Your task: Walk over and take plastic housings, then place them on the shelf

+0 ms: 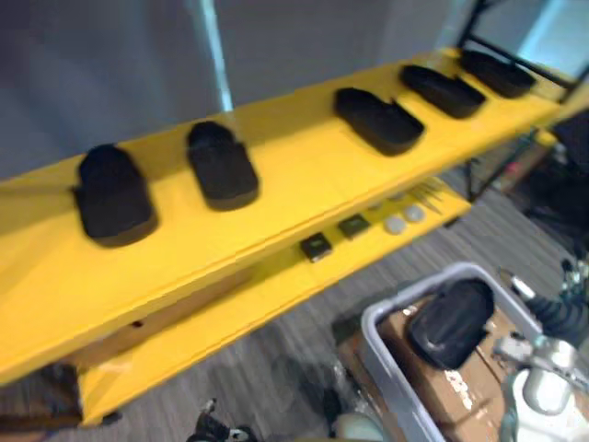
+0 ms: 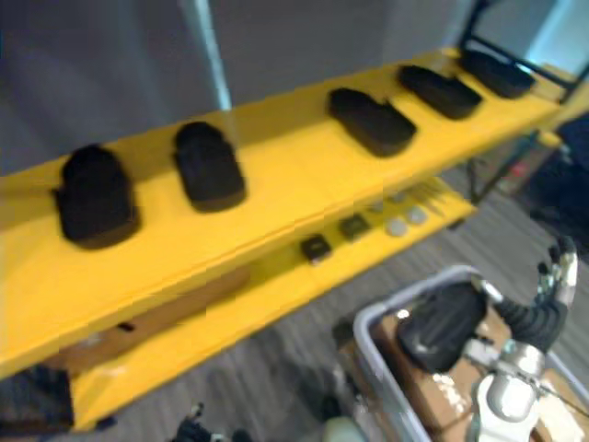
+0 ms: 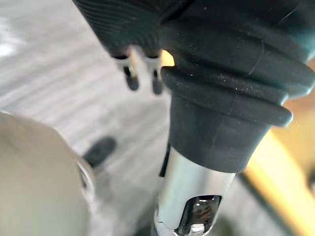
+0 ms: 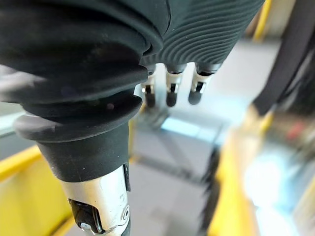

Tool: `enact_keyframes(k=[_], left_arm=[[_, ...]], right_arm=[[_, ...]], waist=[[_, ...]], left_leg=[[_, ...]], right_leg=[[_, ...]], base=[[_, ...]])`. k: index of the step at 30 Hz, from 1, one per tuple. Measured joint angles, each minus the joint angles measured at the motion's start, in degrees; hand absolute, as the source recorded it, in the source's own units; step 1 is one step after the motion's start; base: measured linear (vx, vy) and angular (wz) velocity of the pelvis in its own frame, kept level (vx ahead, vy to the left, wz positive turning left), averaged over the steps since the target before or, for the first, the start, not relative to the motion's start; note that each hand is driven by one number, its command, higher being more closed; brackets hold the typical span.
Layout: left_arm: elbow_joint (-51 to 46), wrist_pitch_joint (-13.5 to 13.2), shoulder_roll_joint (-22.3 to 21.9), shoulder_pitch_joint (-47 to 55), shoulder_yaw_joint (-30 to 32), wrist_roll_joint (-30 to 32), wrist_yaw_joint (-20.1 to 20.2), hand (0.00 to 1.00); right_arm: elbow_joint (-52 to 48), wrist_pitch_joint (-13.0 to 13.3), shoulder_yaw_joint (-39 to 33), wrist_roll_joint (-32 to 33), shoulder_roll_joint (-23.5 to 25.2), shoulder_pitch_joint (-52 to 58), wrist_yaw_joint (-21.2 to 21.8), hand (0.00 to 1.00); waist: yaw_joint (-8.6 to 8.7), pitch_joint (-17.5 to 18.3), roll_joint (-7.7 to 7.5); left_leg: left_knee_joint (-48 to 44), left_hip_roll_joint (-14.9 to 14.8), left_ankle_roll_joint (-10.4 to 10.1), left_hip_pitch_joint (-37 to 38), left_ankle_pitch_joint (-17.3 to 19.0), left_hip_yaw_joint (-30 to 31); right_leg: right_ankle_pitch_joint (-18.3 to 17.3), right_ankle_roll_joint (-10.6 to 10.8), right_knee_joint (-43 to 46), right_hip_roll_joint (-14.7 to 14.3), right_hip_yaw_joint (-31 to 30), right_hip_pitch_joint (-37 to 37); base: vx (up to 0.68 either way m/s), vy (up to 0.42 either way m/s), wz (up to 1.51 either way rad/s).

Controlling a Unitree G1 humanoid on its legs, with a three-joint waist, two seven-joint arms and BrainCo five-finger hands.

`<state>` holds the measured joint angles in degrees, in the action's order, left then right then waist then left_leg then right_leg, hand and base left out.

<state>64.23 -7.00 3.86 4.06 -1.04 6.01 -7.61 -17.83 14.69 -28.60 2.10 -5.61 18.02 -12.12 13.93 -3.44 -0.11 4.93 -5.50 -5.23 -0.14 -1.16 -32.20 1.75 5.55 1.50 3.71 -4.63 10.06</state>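
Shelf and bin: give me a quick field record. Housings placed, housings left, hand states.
shelf top tier: five black housings in a row, not touching
lower tier: small parts, too small to identify
grey bin: one black housing lying on cardboard
right hand: open, empty, beside the bin
left hand: open, empty

Housings on yellow shelf, housing in bin

Right hand raised, fingers straight, left hand relaxed
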Motion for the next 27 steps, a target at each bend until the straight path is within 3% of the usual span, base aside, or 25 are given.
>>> enact_keyframes(k=[2, 6, 9, 10, 13, 16, 21, 23, 27], left_arm=[[0.18, 0.09, -0.08, -1.48, -2.93, 2.71, 2.79, 0.0], [0.11, 0.48, -0.77, -4.54, -6.75, 5.05, 4.01, 0.0], [-0.29, 0.38, -1.72, -5.56, -6.55, 2.9, 3.9, 0.0], [-0.38, 0.16, -2.45, -6.08, -6.47, 1.48, 3.85, 0.0], [-0.65, -0.49, -3.7, -6.26, -6.32, 0.42, 3.14, 0.0], [-0.38, -0.39, -2.92, -4.17, -5.64, -1.13, 1.73, 0.0], [1.01, -0.15, -2.12, -2.36, 0.86, -1.43, 1.02, 0.0], [2.01, 0.39, -2.01, -1.82, 7.87, -1.65, 0.9, 0.0], [1.54, 1.05, -2.42, -1.87, 15.37, -3.35, -0.44, 0.0]], right_arm=[[0.01, 0.0, -1.51, 1.09, 0.16, 0.23, 0.88, 0.0], [0.28, 0.0, 0.05, 1.69, 0.11, -2.61, 1.26, 0.0], [1.94, 0.05, 5.98, 1.81, -0.91, -8.42, 1.25, 0.0], [3.22, 0.06, 8.16, 1.99, -2.23, -10.04, 1.4, 0.0], [5.7, -0.02, 10.39, 2.5, -3.6, -11.36, 2.61, 0.0], [7.1, -0.03, 12.18, 2.77, -2.91, -11.34, 3.55, 0.0], [7.46, -0.07, 13.97, 2.76, -1.65, -11.76, 3.81, 0.0], [7.78, -0.23, 16.43, 2.76, -0.19, -12.34, 4.72, 0.0], [10.32, -0.57, 18.73, 2.8, 0.0, -14.45, 4.98, 0.0]], waist=[[1.48, 0.28, 0.53], [1.68, 0.35, 0.76], [-0.1, 0.18, 0.66], [-1.05, 0.22, 1.19], [-2.64, -0.52, 3.11], [-3.46, -1.74, 1.37], [-3.89, -1.89, 1.49], [-4.65, -2.48, 1.25], [-5.71, -4.13, 1.53]], left_leg=[[-0.02, 0.2, 0.03, 0.25, 0.53, -0.15], [-0.27, 0.84, 0.02, 1.55, 1.3, -1.61], [-9.13, 0.56, -0.31, -1.28, 6.6, 10.78], [-14.23, 0.42, -0.52, -4.39, 9.63, 18.47], [-19.4, 0.41, -0.6, -7.91, 16.04, 30.54], [-19.86, 2.0, 0.69, -8.19, 16.95, 30.0], [-21.43, 3.1, 1.38, -10.61, 17.32, 29.83], [-21.32, 2.81, 1.53, -9.98, 17.5, 28.62], [-23.73, 2.3, 1.89, -11.15, 18.94, 28.52]], right_leg=[[0.51, -0.04, -0.29, 0.03, -0.74, 0.02], [0.91, 0.33, -0.18, -0.03, -3.52, 0.12], [1.19, 0.83, 1.08, -0.16, -8.91, 2.74], [1.56, 1.41, 1.38, -0.36, -10.84, 4.31], [2.22, 2.07, 1.32, -1.24, -12.1, 6.28], [2.44, 2.41, 1.3, -0.05, -12.97, 6.42], [3.21, 2.91, 1.06, 1.16, -13.54, 8.06], [3.59, 2.92, 0.82, 0.96, -14.67, 8.08], [3.6, 2.86, 0.96, 0.46, -14.89, 8.1]], base=[[0.05, -0.012, -0.27], [0.02, 0.008, -0.32], [0.02, -0.043, -0.91], [0.0, -0.02, -0.62], [-0.02, 0.099, -0.35], [-0.05, 0.136, -0.06], [0.01, 0.08, 0.0], [0.05, 0.023, -0.24], [0.0, 0.008, -0.07]])
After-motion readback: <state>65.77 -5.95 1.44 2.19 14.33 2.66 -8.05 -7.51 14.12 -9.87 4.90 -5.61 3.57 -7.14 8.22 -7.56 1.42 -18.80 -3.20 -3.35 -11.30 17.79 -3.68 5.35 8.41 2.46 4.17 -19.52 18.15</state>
